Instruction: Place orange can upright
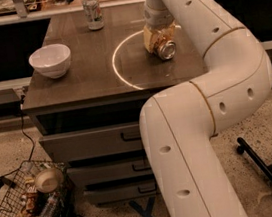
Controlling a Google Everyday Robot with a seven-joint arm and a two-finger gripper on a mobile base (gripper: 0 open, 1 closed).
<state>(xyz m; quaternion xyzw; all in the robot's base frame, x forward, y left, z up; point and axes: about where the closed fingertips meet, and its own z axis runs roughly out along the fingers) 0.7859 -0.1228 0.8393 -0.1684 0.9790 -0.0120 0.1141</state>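
The orange can (166, 50) lies on its side on the dark tabletop (84, 62), inside a white circle marking (115, 65), its silver end facing the camera. My gripper (159, 40) comes down from above at the end of the white arm (206, 70). Its pale fingers (149, 41) sit on both sides of the can and close against it. The can's body is mostly hidden behind the fingers. The can still rests on the table.
A white bowl (50, 60) sits at the table's left. A silver-white can (92, 11) stands upright at the back. Drawers (95, 141) are below the tabletop. A wire basket (35, 198) with items sits on the floor at lower left.
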